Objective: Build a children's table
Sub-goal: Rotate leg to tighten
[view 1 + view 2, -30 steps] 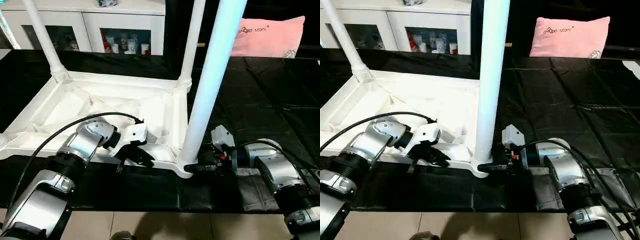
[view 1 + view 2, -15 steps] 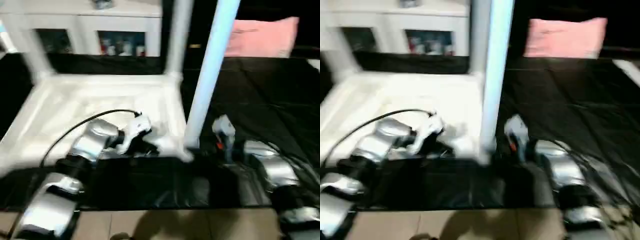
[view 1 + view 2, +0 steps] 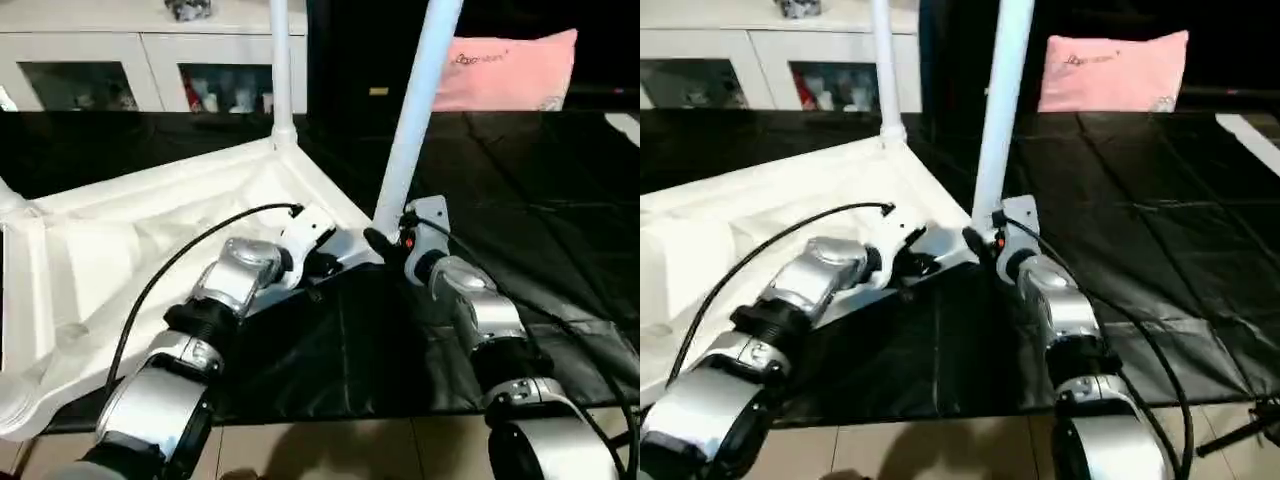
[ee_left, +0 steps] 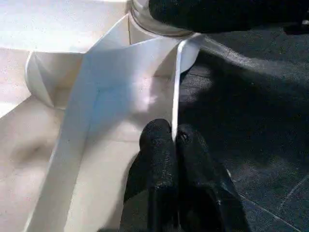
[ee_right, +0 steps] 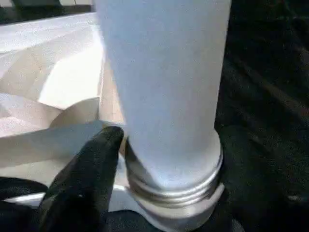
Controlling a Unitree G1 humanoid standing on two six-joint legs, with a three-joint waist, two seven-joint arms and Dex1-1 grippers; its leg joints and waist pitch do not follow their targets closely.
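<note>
Leg [image 3: 412, 110] upright in near corner socket [image 5: 174, 193], long axis vertical, threads showing above socket. Right gripper [image 3: 385, 243] nearest, fingers [image 5: 87, 169] spread around leg base. Left gripper [image 4: 175, 145] pinched shut on rim [image 4: 176, 87] just beside, steadying upturned table [image 3: 120, 250] on black sheet.

Upright legs [image 3: 415, 105] block table's [image 3: 120, 250] right side, black mat [image 3: 540, 200] beyond — open room
</note>
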